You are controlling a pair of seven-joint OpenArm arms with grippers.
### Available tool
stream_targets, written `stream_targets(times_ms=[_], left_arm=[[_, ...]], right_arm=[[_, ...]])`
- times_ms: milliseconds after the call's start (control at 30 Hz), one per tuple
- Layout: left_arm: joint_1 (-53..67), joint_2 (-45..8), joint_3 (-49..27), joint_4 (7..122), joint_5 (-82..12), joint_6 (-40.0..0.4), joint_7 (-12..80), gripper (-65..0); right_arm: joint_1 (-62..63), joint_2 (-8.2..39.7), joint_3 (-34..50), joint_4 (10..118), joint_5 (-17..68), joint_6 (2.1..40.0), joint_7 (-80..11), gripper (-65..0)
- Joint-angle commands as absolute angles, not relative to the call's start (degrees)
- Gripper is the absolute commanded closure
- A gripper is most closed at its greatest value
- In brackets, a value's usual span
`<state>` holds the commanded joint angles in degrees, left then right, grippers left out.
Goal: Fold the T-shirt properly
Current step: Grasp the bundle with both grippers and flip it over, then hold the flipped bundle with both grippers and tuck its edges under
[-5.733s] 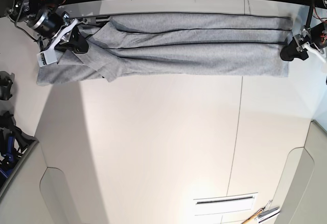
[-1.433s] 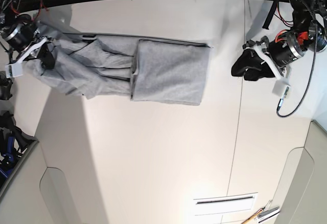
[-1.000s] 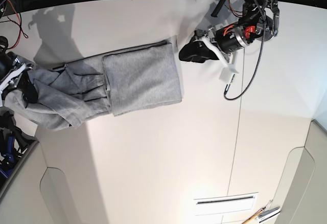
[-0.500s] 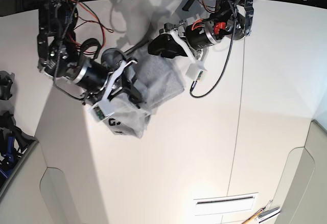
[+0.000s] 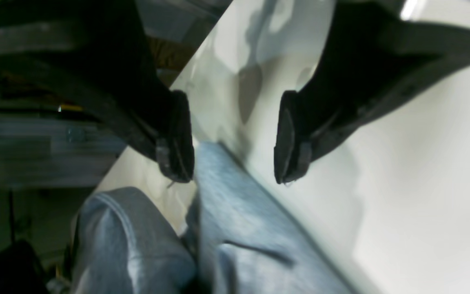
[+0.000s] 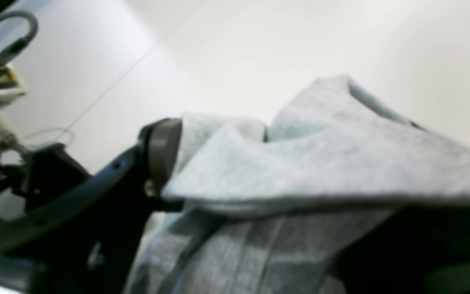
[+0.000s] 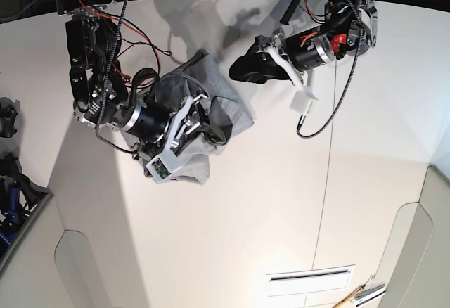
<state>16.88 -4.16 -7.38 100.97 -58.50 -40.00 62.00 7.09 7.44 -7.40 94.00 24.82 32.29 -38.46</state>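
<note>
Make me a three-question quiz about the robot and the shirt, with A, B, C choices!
1. Where is the T-shirt?
A. bunched on the table under the right claw
B. on the floor
C. hanging on a hook

2. What colour is the T-shirt?
A. red
B. grey
C. green

3. How is the left claw?
A. shut on the shirt
B. holding a pen
C. open, holding nothing

Answers: 1 A, the base view shows it heaped there. 2 B, grey in every view. 3 C, the left wrist view shows a wide gap between its fingers.

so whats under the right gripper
The bunched grey T-shirt, lying on the white table. The right gripper is open, with a fold lying loose between its fingers; cloth directly beneath the arm is hidden.
</note>
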Motion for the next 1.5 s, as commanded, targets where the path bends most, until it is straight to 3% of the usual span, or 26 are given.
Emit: stream_targets(times_ms=[300, 433, 533, 667, 1000, 1233, 1500], left_arm=[[17.3, -4.1, -11.0, 101.0, -59.4, -40.0, 62.0, -35.0], [17.3, -4.2, -11.0, 101.0, -59.4, -40.0, 62.0, -35.0], [17.3, -4.7, -11.0, 101.0, -59.4, -40.0, 61.9, -35.0], [17.3, -5.0, -11.0, 101.0, -59.5, -40.0, 61.9, -35.0], [17.3, -5.0, -11.0, 101.0, -68.1, -40.0, 64.8, -35.0], [17.3, -4.7, -10.9, 101.0, -72.6, -40.0, 67.1, -35.0], [17.3, -1.0, -10.8, 100.9, -65.2, -40.0, 64.6, -35.0]], right_arm=[[19.1, 7.7, -30.9, 88.2, 18.7, 32.4, -43.5, -36.2], [20.7, 7.9, -33.0, 88.2, 17.1, 31.9, -43.5, -36.2], [21.1, 7.9, -30.5, 88.8, 17.8, 31.2, -44.6, -36.2], [21.1, 8.6, -21.3, 92.0, 23.5, 31.3, -49.6, -36.0], [14.4, 18.3, 0.8, 92.4, 34.7, 32.0, -51.3, -36.0], [5.8, 20.3, 7.4, 92.4, 40.1, 33.3, -50.6, -36.0], [4.7, 19.2, 7.6, 92.4, 39.0, 33.3, -46.5, -36.0]])
